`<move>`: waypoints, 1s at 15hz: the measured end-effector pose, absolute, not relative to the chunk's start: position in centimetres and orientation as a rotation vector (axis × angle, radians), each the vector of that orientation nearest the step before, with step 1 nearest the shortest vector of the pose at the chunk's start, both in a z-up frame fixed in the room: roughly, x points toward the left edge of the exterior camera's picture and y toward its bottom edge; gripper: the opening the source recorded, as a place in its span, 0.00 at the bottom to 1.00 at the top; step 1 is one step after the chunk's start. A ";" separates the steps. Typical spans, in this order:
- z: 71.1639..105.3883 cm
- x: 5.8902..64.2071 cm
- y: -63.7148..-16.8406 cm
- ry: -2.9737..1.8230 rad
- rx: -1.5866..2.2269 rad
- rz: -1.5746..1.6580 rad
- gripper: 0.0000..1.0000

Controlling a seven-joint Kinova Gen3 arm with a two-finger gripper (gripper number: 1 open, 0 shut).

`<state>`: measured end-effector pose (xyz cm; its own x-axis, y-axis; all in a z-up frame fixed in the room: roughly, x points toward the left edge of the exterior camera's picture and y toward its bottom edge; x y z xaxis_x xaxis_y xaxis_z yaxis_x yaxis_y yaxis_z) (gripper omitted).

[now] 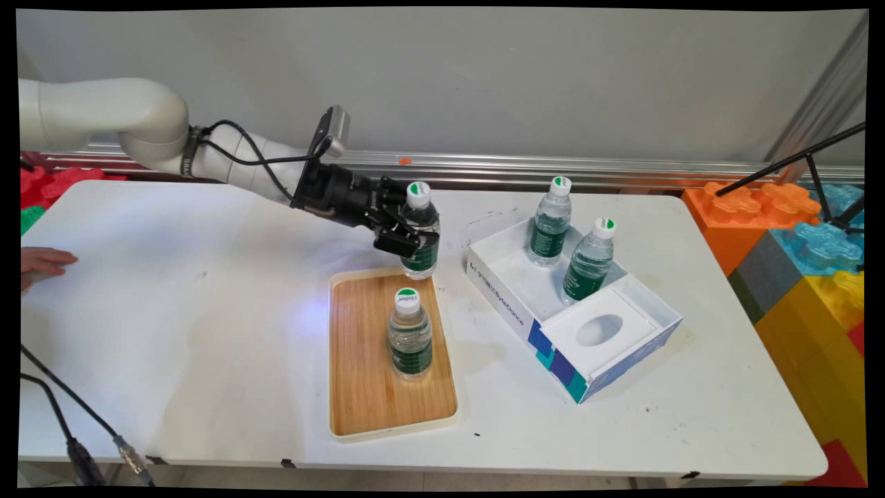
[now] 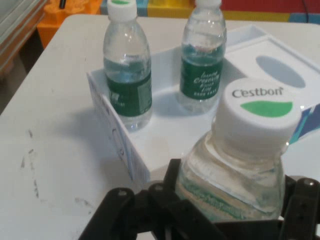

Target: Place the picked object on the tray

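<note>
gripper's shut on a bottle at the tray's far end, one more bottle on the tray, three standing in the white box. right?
Not quite: the white box holds two bottles, not three; both views show it. The rest stands: the gripper is shut on a bottle at the far end of the tray, and one more bottle stands on the tray.

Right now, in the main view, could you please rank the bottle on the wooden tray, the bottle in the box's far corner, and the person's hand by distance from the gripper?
From the gripper, clamped on a water bottle:
1. Bottle on the wooden tray, just below it.
2. Bottle in the box's far corner, to the right.
3. Person's hand, at the left edge.
</note>
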<state>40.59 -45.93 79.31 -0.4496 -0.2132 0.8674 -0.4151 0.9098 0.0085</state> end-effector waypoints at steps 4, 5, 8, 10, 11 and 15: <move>78.8 41.5 -45.7 -2.087 0.470 0.248 0.00; 78.7 41.6 -45.6 -2.093 0.475 0.245 0.00; 78.4 41.9 -45.4 -2.105 0.489 0.224 0.00; 78.3 41.9 -45.3 -2.105 0.496 0.209 0.00; 78.3 41.8 -45.3 -2.105 0.497 0.200 0.00; 78.2 41.8 -45.4 -2.098 0.504 0.187 0.00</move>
<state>41.81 -45.35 78.22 -0.4760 -0.2804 0.8336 -0.4230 0.9040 0.0625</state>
